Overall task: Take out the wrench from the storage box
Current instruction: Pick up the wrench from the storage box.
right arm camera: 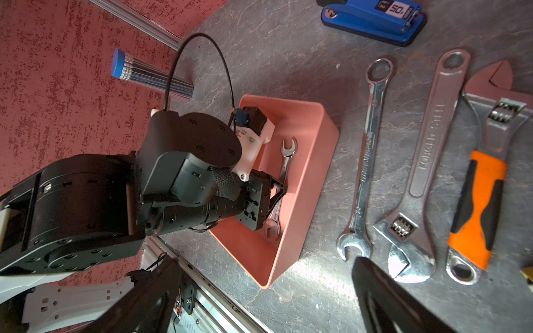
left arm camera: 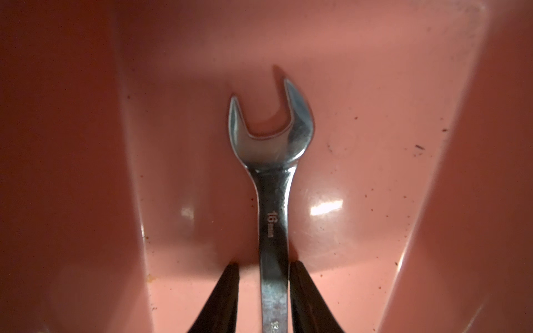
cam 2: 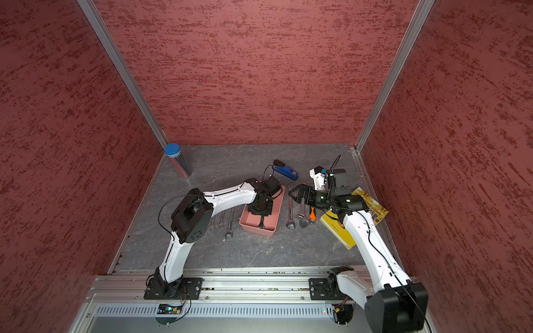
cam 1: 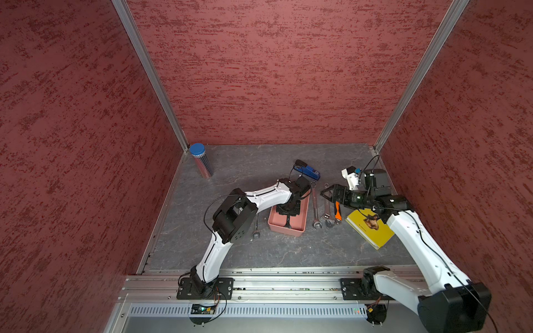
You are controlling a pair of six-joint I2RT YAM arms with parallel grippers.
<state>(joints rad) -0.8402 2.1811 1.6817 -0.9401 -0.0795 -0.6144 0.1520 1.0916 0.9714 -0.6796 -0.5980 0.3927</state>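
Left tool point(left arm camera: 264, 265), one wrench point(left arm camera: 272, 201), one storage box point(left arm camera: 375, 101).

Three red walls point(cam 1: 274, 72) stand around the work place. They are rough, with darker red flecks all over. Shiny metal posts point(cam 1: 151, 75) run up the two back corners, where the walls meet. The surface point(cam 1: 259, 161) is dark grey and looks like stone, with thin pale cracks running across it. Along its front edge lies a long silver rail point(cam 1: 288, 276). Below the rail is a grey strip point(cam 1: 274, 311) with a row of little slots. In the right wrist view, light makes a pale shiny patch point(right arm camera: 314, 259) on the surface.
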